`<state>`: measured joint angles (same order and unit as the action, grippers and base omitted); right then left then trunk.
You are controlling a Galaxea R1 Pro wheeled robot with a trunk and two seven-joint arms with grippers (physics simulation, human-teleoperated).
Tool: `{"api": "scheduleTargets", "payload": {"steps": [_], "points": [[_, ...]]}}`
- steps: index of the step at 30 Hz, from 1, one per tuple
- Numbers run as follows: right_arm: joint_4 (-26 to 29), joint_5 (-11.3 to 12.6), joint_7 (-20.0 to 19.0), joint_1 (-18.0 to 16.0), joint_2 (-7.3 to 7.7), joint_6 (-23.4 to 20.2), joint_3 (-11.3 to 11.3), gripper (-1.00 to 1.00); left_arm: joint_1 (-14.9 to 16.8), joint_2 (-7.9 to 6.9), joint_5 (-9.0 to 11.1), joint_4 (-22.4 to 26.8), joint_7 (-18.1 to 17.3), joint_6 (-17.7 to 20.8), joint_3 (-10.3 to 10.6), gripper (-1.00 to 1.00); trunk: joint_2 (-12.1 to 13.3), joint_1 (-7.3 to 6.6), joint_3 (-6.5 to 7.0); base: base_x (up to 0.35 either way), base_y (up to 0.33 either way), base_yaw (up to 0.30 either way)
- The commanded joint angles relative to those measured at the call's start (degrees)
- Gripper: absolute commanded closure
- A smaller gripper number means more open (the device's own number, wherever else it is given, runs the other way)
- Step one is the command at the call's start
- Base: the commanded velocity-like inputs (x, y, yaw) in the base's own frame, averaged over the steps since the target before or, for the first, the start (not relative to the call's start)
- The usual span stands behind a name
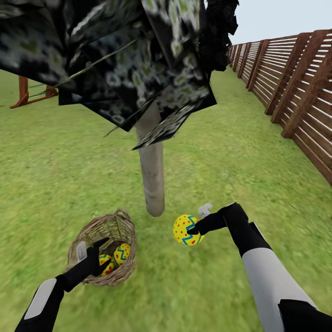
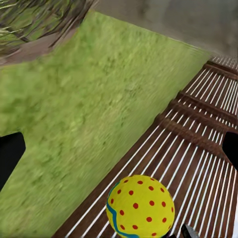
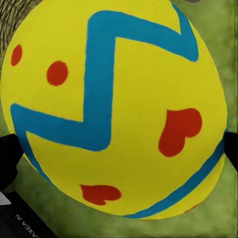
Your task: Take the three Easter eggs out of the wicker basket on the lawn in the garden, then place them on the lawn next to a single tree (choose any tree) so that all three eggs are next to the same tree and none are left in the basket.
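The wicker basket (image 1: 121,220) stands on the lawn (image 1: 60,175) just left of the tree's pale trunk (image 1: 152,180). Two Easter eggs (image 1: 121,252) (image 1: 104,262) lie inside it. My left gripper (image 1: 103,254) is open at the basket's near rim, close over the eggs, with nothing between its fingers (image 2: 10,153). My right gripper (image 1: 191,228) is shut on the third Easter egg (image 1: 184,229) (image 3: 114,109), held just right of the trunk's foot. In the left wrist view this same egg (image 2: 141,208) shows against the fence.
Dark speckled foliage (image 1: 124,60) hangs low over the trunk and blocks the upper view. A brown slatted fence (image 1: 295,87) runs along the right side. Part of a red-brown playset (image 1: 27,92) stands far left. Open grass lies all around the tree.
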<state>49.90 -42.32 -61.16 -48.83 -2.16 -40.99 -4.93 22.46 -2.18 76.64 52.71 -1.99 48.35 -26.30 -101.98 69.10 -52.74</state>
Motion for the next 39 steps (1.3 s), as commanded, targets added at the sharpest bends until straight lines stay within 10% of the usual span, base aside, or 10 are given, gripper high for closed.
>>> {"api": "scheduleTargets", "payload": {"steps": [1, 7, 11, 14, 39], "points": [[0.1, -0.5, -0.5, 0.0, -0.06, -0.2, -0.3, 1.0, 0.0, 0.07, -0.3, 0.0, -0.2, 0.3, -0.2, -1.0, 0.0, -0.01, -0.04, 0.0, -0.333, -0.001], [-3.7, -0.2, 1.2, 3.1, -0.38, 4.5, -0.3, 1.0, 0.0, 0.07, -0.3, 0.1, -0.2, 0.3, -0.2, -1.0, 0.0, -0.01, -0.04, 0.0, -0.245, 0.0], [-4.5, 0.2, 21.3, 3.3, -0.81, 7.7, -0.3, 1.0, 0.0, 0.07, -0.3, 0.1, -0.2, 0.3, -0.2, -1.0, 0.0, -0.01, -0.04, 0.0, -0.15, 0.009], [-4.5, 0.3, 29.5, 3.8, -3.01, 8.0, -0.4, 1.0, 0.0, 0.07, -0.2, 0.1, -0.2, 0.3, -0.2, -1.0, 0.0, -0.01, -0.04, 0.0, -0.012, 0.248], [-5.4, 0.4, 30.3, 4.8, -4.37, 11.4, -0.4, 1.0, 0.0, -0.35, -0.2, 1.0, -1.4, 0.5, 3.6, -1.0, 0.0, -0.01, -0.04, 0.0, -0.275, 0.298]]}}
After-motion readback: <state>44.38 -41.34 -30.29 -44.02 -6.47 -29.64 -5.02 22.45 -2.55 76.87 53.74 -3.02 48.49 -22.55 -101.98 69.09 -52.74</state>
